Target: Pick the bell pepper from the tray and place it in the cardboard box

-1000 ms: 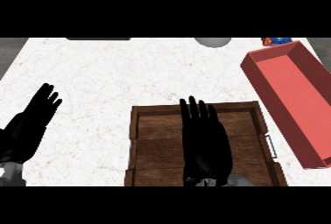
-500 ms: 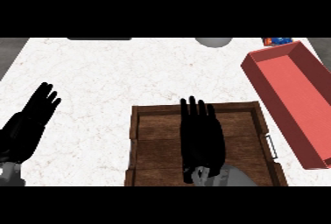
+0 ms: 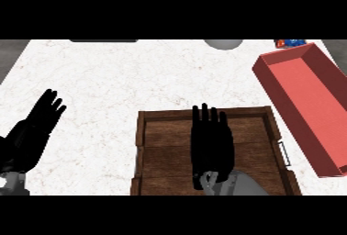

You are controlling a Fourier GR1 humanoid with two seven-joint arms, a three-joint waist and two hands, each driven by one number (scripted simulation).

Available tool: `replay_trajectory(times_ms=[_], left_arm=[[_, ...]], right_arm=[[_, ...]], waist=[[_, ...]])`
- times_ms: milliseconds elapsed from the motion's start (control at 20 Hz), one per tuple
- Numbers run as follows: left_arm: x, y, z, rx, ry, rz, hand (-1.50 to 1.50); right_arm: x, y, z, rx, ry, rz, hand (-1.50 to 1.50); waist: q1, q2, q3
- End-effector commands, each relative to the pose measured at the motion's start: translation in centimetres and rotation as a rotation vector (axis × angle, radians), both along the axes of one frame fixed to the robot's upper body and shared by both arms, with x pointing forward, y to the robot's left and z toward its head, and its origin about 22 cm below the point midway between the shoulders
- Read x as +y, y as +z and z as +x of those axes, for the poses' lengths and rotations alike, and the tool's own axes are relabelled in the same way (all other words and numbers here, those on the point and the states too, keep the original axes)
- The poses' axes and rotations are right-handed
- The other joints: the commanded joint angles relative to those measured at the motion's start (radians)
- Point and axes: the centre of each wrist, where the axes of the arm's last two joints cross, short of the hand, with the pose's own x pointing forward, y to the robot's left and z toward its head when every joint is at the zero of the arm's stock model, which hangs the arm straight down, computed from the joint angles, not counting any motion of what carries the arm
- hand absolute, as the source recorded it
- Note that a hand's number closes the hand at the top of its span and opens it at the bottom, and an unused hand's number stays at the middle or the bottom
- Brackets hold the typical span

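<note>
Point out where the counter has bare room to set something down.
Widest bare stretch: the counter between the tray, the left robot hand and the box. The box floor also shows bare. Crowded: the tray, covered by the right robot hand.

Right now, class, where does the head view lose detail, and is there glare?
Head view: the right hand and left hand read as flat black shapes; the counter is evenly lit, no glare; the right hand hides part of the tray.
</note>
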Motion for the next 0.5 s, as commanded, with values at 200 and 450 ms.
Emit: replay_trajectory(times_ms=[200, 450], left_arm=[[0.0, -0.1, 0.5, -0.006, 0.007, -0.006, 0.00], [-0.1, -1.1, 0.0, 0.003, 0.014, -0.010, 0.00]], right_arm=[[0.9, -0.6, 0.3, 0.073, -0.153, -0.114, -1.50], [0.0, -1.4, 1.1, 0.088, -0.159, -0.118, -1.50]], waist=[[-0.004, 0.001, 0.000], [-0.007, 0.002, 0.000]])
